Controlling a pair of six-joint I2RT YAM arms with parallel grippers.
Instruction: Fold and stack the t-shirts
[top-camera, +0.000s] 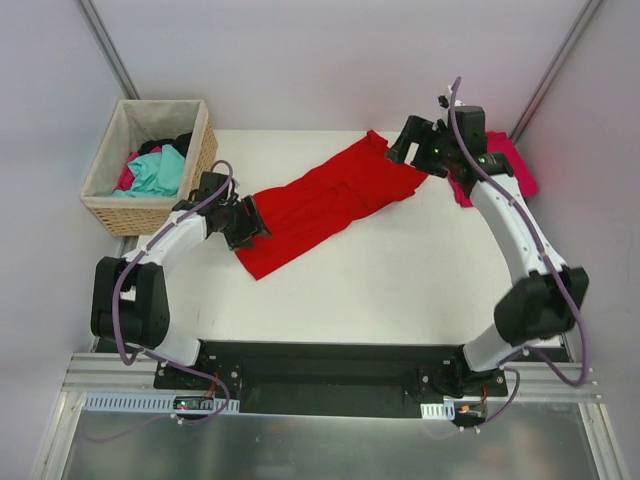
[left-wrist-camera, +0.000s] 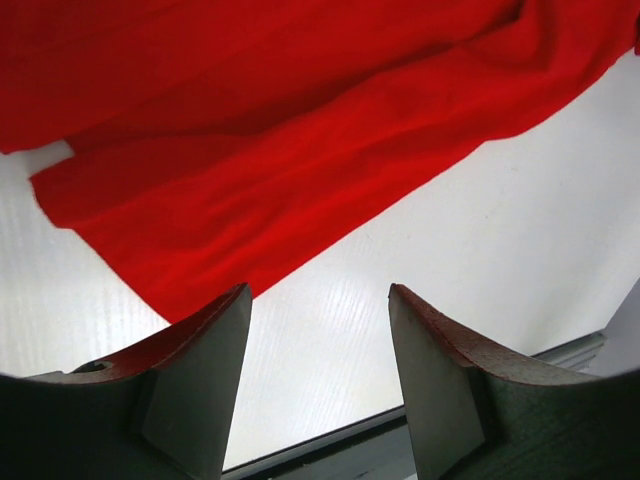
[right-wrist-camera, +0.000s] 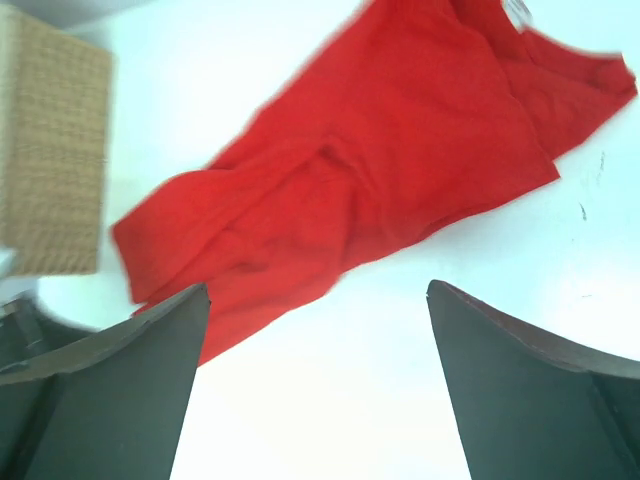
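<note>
The bright red t-shirt (top-camera: 325, 200) lies folded into a long strip running diagonally across the white table, from near left to far right. It also shows in the left wrist view (left-wrist-camera: 300, 130) and the right wrist view (right-wrist-camera: 370, 160). My left gripper (top-camera: 252, 224) is open and empty at the strip's near-left end; its jaws (left-wrist-camera: 318, 290) stand over the cloth. My right gripper (top-camera: 402, 146) is open and empty, held above the strip's far-right end (right-wrist-camera: 318, 285). The magenta-pink t-shirt (top-camera: 508, 160) lies at the table's right edge, partly hidden by the right arm.
A wicker basket (top-camera: 195, 150) with a cloth liner stands on the table's far-left corner, holding teal, pink and dark clothes; it also shows in the right wrist view (right-wrist-camera: 55, 150). The table's near edge (left-wrist-camera: 420, 420) runs clear of my left gripper.
</note>
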